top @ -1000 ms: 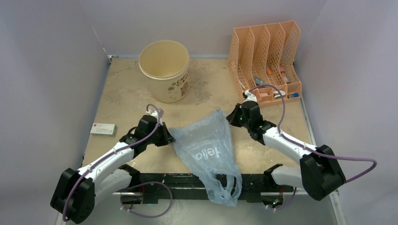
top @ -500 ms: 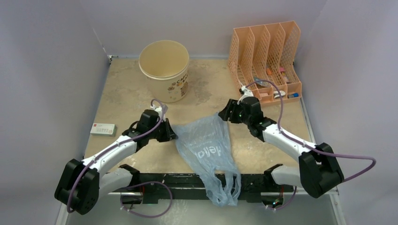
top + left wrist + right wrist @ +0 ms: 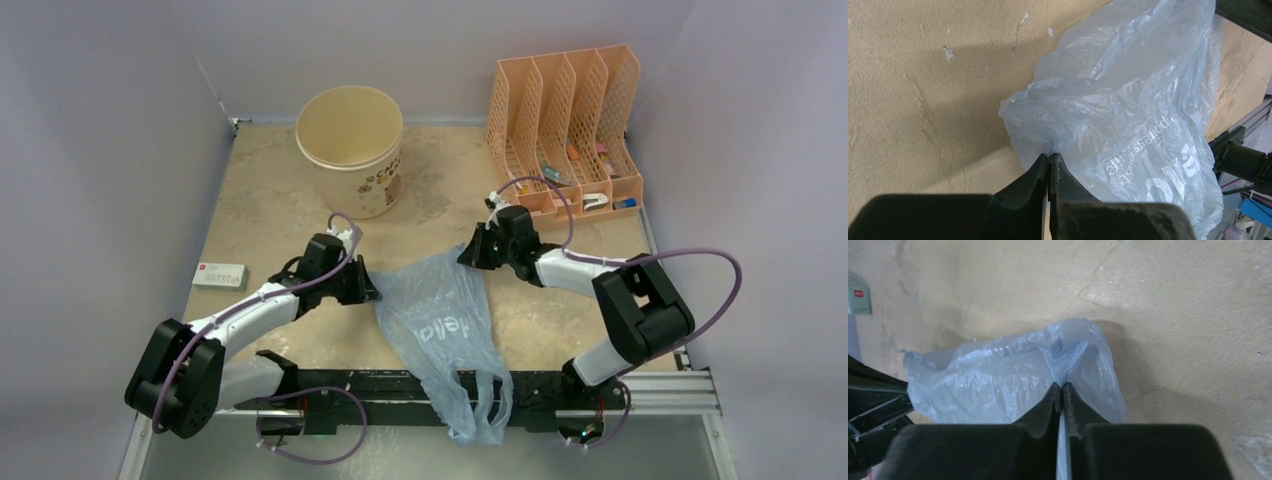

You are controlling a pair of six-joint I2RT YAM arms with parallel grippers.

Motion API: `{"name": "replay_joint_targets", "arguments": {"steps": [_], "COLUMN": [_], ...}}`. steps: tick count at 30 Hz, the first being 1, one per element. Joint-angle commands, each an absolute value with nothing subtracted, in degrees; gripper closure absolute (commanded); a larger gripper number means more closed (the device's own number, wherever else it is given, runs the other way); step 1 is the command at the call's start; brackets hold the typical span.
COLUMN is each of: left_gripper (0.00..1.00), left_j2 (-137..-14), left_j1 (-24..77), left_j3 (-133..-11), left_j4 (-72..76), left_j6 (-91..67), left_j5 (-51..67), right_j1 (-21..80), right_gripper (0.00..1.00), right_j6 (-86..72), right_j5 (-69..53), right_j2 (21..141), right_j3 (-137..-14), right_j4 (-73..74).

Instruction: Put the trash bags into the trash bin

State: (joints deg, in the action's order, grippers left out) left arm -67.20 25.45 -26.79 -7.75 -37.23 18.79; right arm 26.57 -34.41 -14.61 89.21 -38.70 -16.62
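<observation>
White arm links (image 3: 245,312), black joints (image 3: 640,310), looping purple cables (image 3: 700,255), matte black fingers (image 3: 1023,187)

Crinkled pale-blue bag (image 3: 440,320) lying flat, cream bin (image 3: 362,192) upright

Bright even o/h light, soft shadows, left claw (image 3: 1049,165) blurry in fg

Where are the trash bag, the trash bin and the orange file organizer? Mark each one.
trash bag (image 3: 440,318): overhead view, on its flat middle by the lettering.
trash bin (image 3: 372,190): overhead view, on its printed side wall.
file organizer (image 3: 505,130): overhead view, on its left mesh wall.
</observation>
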Motion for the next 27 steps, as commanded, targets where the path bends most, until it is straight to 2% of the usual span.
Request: {"name": "replay_joint_targets", "arguments": {"steps": [1,5,8,16,18,19,21,23,24,27], "left_gripper": [1.0,1.0,1.0,1.0,0.93,0.86,0.7,0.66,0.65,0.59], "left_j2": [-66.5,-64.1,-61.5,-60.9,-61.9,-62.2,-61.7,-60.5,-59.8,-56.8], "left_j1": [25.0,24.9,24.4,21.8,21.4,21.4,21.4,21.4,21.4,21.4], "left_j3": [-26.6,-28.3,-30.1,-34.6,-36.5,-37.3,-37.2,-35.4,-33.8,-29.0], "left_j4": [-5.4,-9.8,-16.3,-18.9,-20.2,-20.7,-19.9,-17.6,-16.6,-12.6], "left_j6": [-36.5,-36.4,-37.1,-38.8,-38.4,-38.2,-37.1,-36.1,-36.5,-39.3], "left_j5": [18.6,14.1,5.9,5.1,5.9,6.6,10.5,16.4,19.5,27.8], "right_j1": [26.4,26.2,24.6,22.2,22.1,22.1,22.1,22.1,22.1,22.2], "right_gripper": [1.0,1.0,1.0,1.0,0.87,0.78,0.56,0.38,0.34,0.32], "right_j6": [-33.8,-34.9,-35.9,-34.1,-33.0,-32.5,-31.5,-30.9,-30.6,-27.3], "right_j5": [-16.7,-2.3,4.8,0.1,-2.1,-2.0,0.2,3.0,3.4,-0.2], "right_j2": [85.3,81.5,79.2,82.4,83.3,83.7,83.5,81.1,79.5,73.3], "right_j3": [-40.9,-41.7,-42.6,-49.2,-51.0,-52.0,-53.6,-53.0,-52.5,-49.5], "right_j4": [-17.3,-12.4,-9.8,-7.0,-6.4,-5.5,-2.7,-1.7,-1.2,-2.5]}}
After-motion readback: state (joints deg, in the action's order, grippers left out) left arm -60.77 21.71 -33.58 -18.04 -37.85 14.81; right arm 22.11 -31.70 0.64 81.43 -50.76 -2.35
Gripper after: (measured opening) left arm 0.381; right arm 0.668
